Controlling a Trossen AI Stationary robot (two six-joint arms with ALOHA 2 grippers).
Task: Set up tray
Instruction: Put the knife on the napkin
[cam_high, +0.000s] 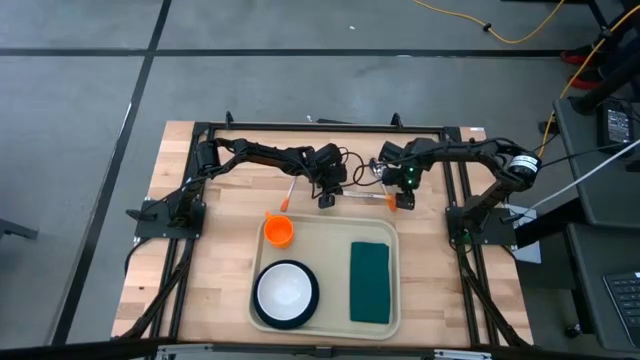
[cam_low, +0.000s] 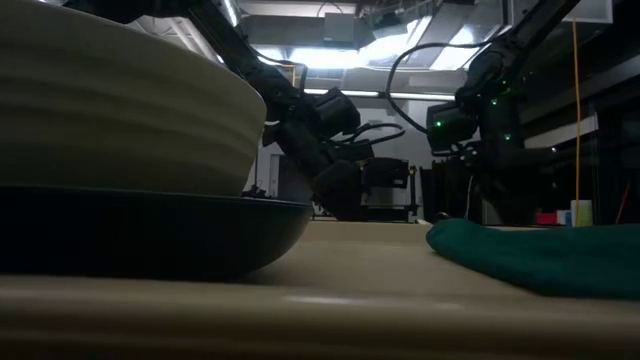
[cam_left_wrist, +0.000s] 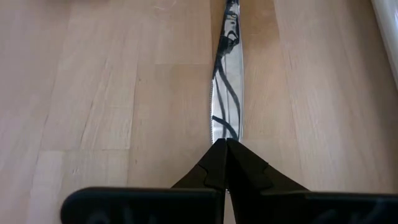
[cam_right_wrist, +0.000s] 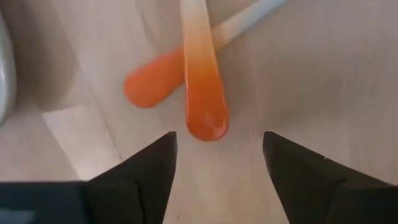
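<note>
The orange-tipped plastic utensil handles (cam_right_wrist: 202, 93) sit just beyond the right hand's (cam_right_wrist: 217, 163) open fingers. Left hand (cam_left_wrist: 225, 163) is pinched on a shiny metal knife blade (cam_left_wrist: 227, 74), its long axis running straight ahead. The cream rectangular plastic tray (cam_high: 330, 232) lies just in front of both hands on the wooden surface (cam_high: 200, 270).

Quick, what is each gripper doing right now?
Left gripper: closed on the shiny metal knife.
Right gripper: open, holding nothing, above two orange-tipped plastic utensils.
</note>
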